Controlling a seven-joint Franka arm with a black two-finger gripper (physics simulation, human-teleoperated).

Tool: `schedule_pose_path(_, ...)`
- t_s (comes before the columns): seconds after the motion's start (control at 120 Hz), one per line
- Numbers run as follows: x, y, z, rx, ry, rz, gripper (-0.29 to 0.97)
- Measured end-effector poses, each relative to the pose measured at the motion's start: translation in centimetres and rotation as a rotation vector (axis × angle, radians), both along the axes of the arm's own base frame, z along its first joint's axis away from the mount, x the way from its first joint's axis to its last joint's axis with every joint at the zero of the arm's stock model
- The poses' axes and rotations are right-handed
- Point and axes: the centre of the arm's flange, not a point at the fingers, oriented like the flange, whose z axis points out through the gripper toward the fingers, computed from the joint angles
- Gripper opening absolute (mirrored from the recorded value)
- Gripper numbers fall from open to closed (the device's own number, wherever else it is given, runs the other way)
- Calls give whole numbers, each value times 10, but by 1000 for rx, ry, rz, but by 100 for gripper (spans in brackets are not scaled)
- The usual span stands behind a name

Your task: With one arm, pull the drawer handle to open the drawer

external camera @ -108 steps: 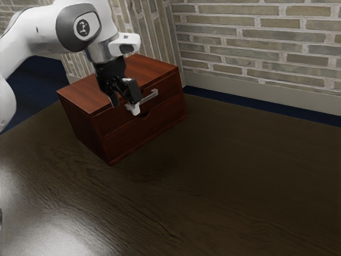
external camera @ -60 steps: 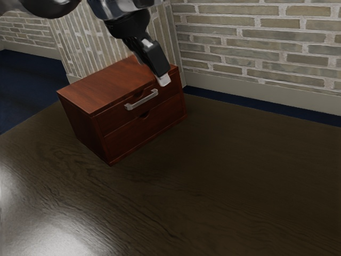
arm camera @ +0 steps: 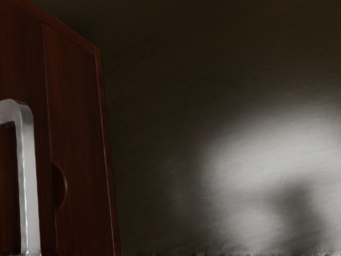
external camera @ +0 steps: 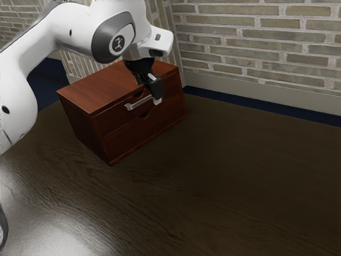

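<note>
Come down since half a second ago from above the cabinet's (external camera: 90, 93) back corner to the handle (external camera: 137, 104). Reaching in from 10 o'clock, a white arm (external camera: 64, 32) with a round dark mark (external camera: 118, 43) on its joint cap, too small to read. Toward 10 o'clock on the dark table (external camera: 224, 176), the red-brown cabinet, its top drawer (external camera: 116, 118) flush with the front, shut. Black gripper (external camera: 155, 95) right at the handle's 2 o'clock end; clenched or released, cannot tell. From the wrist, silver handle (arm camera: 22, 176) standing off the drawer front. At 1 o'clock, brick wall (external camera: 256, 37).
</note>
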Motion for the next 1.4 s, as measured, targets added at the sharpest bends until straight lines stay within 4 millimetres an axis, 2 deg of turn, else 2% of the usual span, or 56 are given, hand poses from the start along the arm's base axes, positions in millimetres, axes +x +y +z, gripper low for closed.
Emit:
schedule_pose_path(0.108,3,14,-8,23,9,18,68)
schedule_pose_path(0.275,13,32,-35,28,38,39,68)
schedule_pose_path(0.6,30,39,-54,37,4,28,68)
schedule_pose_path(0.817,44,53,-68,35,-25,31,68)
schedule_pose_path(1.4,47,63,-80,49,-6,51,67)
